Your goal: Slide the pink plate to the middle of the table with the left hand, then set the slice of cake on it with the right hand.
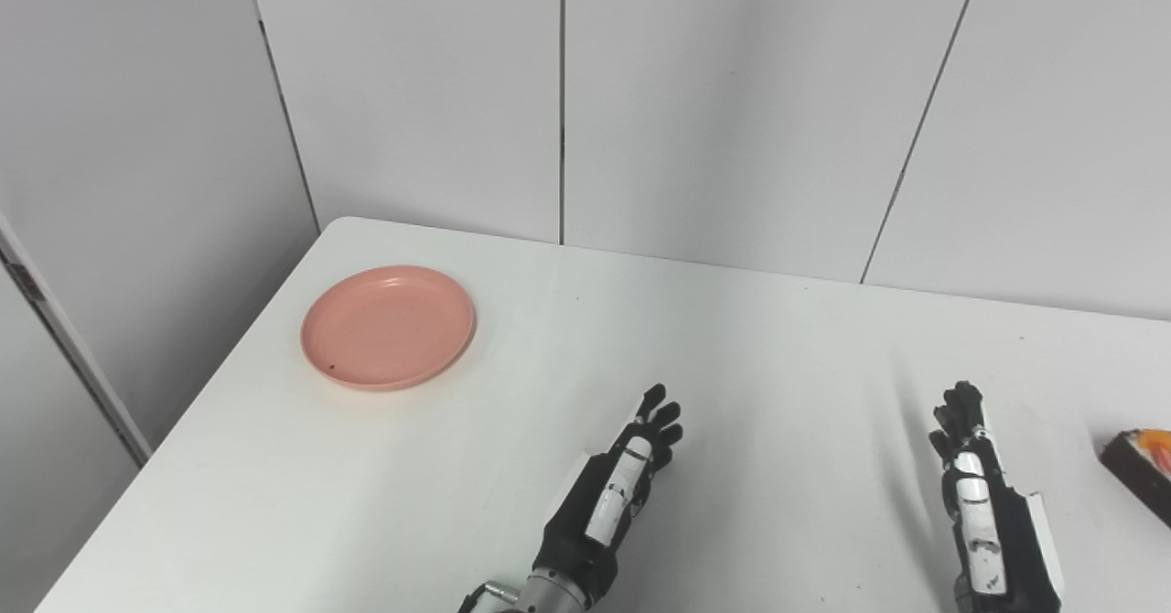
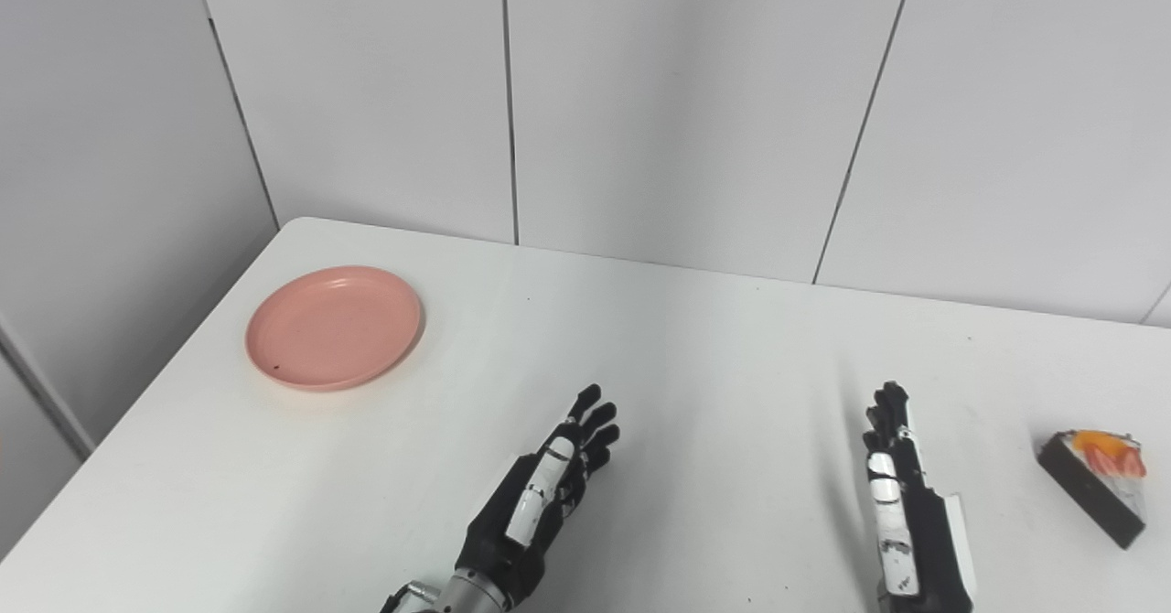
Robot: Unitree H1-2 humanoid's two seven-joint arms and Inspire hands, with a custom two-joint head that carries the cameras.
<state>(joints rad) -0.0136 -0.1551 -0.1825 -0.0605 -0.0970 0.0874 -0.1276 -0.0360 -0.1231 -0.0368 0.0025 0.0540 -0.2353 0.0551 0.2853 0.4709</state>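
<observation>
The pink plate [image 1: 388,326] lies empty near the table's far left corner. A slice of cake [image 2: 1097,483], dark with orange and red topping, rests on the table at the right edge. My left hand [image 1: 622,485] hovers over the near middle of the table, fingers stretched out and pointing forward and slightly right, away from the plate, holding nothing. Over the near right stands my right hand [image 2: 901,503], edge-on with straight fingers, empty, a short way left of the cake.
The white table [image 1: 732,338] ends at a rounded far left corner close to the plate. Grey wall panels [image 1: 732,91] rise right behind its far edge.
</observation>
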